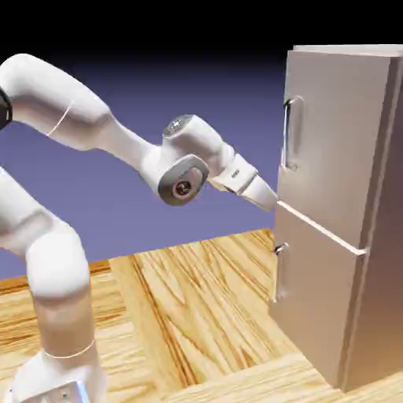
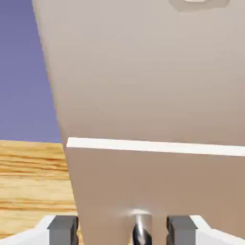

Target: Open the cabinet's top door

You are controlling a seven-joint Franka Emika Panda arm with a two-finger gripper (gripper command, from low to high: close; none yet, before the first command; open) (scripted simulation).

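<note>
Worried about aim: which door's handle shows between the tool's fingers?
The lower door's handle, below the seam; the top door's handle only peeks in at the hand view's upper edge.

My arm (image 1: 94,126) is glossy white, with a grey disc at the wrist. My gripper (image 2: 122,229) has white housing and dark grey fingertips (image 2: 62,228). The cabinet (image 1: 346,220), right of frame, is brushed grey-beige; a pale line separates its doors. Its handles (image 1: 291,134) are shiny silver. The table (image 1: 197,315) shows streaked orange-yellow wood grain. The backdrop (image 1: 157,79) fades from blue-violet to black at the top.
</note>
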